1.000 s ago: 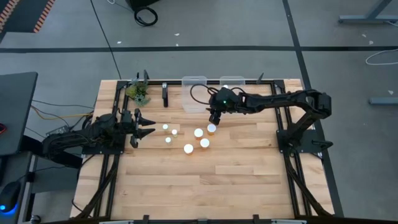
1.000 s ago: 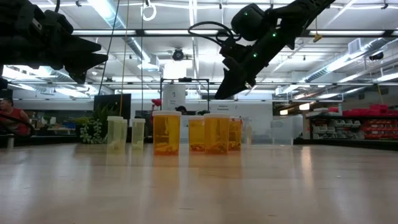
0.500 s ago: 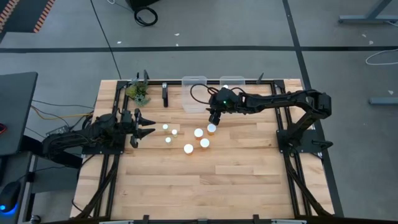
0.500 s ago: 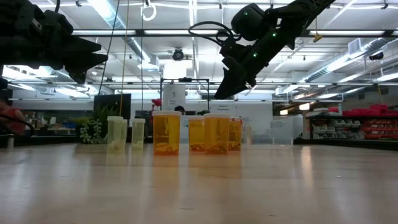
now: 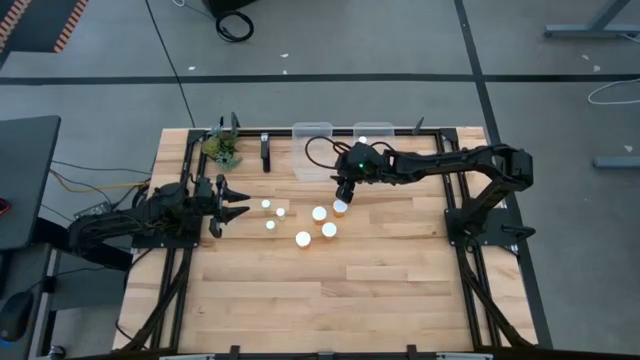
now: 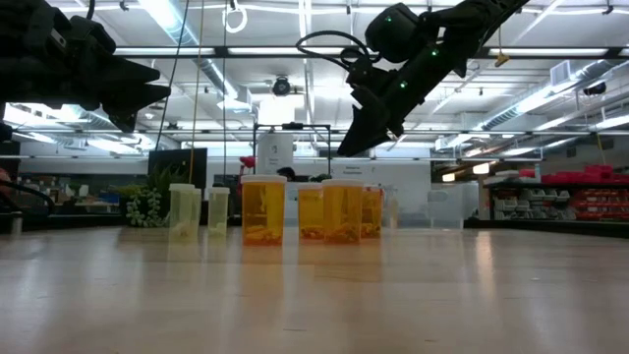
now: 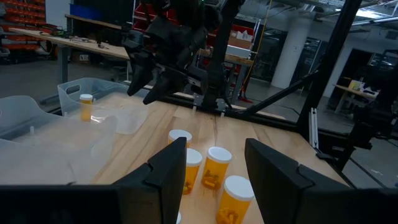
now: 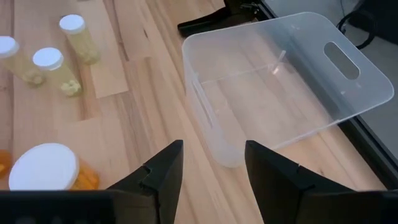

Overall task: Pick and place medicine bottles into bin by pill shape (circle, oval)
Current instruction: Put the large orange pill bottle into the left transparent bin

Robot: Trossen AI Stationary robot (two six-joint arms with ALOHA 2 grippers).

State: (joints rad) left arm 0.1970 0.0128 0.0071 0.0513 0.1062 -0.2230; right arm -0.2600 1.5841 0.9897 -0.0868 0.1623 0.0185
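The medicine bottles [image 5: 319, 213] are small tubes, mostly orange-amber, some pale yellow-green, with round white caps, clustered mid-table toward the far edge; one stands inside a clear bin [image 7: 87, 96]. The right end effector [image 5: 342, 193] hovers released above the cluster. The left end effector [image 5: 238, 208], also released, waits near the left edge.

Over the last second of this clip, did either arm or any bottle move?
Almost nothing changed. The right gripper stays open above the bottles, shifting only slightly in the low view. The left gripper waits open at the table's left. No bottle moved, and none was grasped or released.

Bottles [image 5: 318, 213] before bins [image 5: 312, 133]
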